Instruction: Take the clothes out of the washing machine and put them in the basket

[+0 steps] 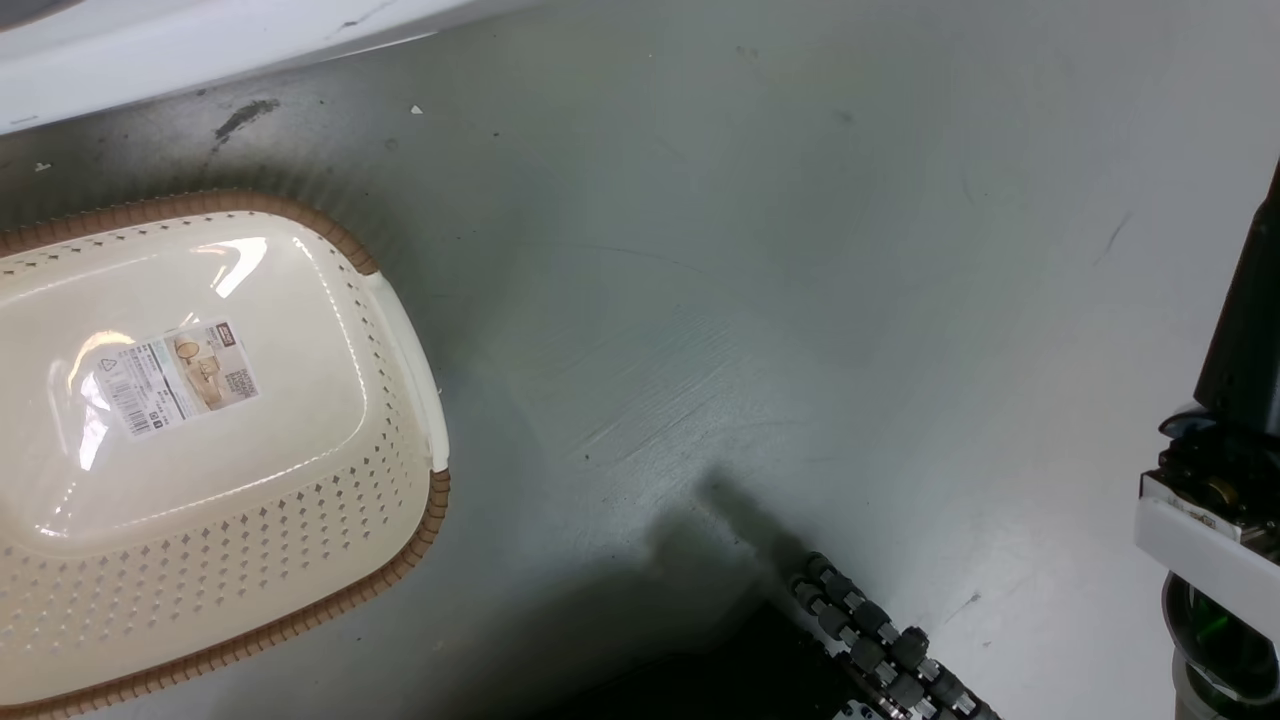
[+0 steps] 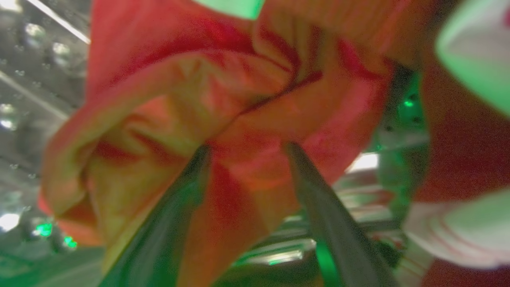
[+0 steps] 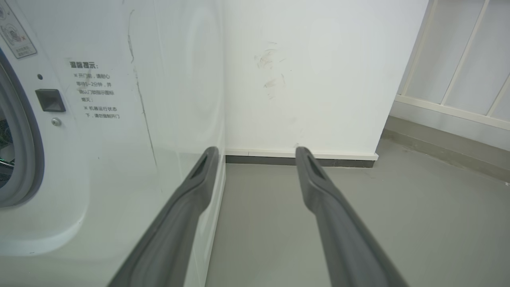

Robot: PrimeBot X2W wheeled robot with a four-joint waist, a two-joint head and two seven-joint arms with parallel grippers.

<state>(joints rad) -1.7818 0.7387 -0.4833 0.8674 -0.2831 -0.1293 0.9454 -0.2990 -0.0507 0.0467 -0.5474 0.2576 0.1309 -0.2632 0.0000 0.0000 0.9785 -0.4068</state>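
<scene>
My left pincer [image 2: 248, 147] is released: its two dark fingers [image 2: 191, 187] stand apart, about as wide as the other arm's, and a bunched fold of the clothes [image 2: 167, 99] lies between them and over their tips. I cannot tell how firmly the fingers touch the cloth, as the wrist picture is blurred. The red fabric hangs close before the lens, with a pale striped trim [image 2: 446, 235] at the lower right. Behind it, to the left, is the perforated steel drum [image 2: 32, 79], so this garment is inside the washing machine [image 3: 99, 139]. My right pincer [image 3: 257, 149] is also released and holds nothing. Its fingers point along the machine's white front corner towards the strip where the floor [image 3: 318, 219] meets the wall [image 3: 318, 79]. To its left on the machine's front I see the grey gasket [image 3: 24, 159] of the porthole, a small dark latch socket [image 3: 50, 100] and a printed notice [image 3: 93, 89]. From the head camera, the basket [image 1: 400, 540] stands upright on the grey floor, near the floor's edge under the machine's white base. The label sticker [image 1: 178, 378] on its bottom is in plain sight. A ribbed dark cable [image 1: 880, 640] crosses the lower middle of that view.
</scene>
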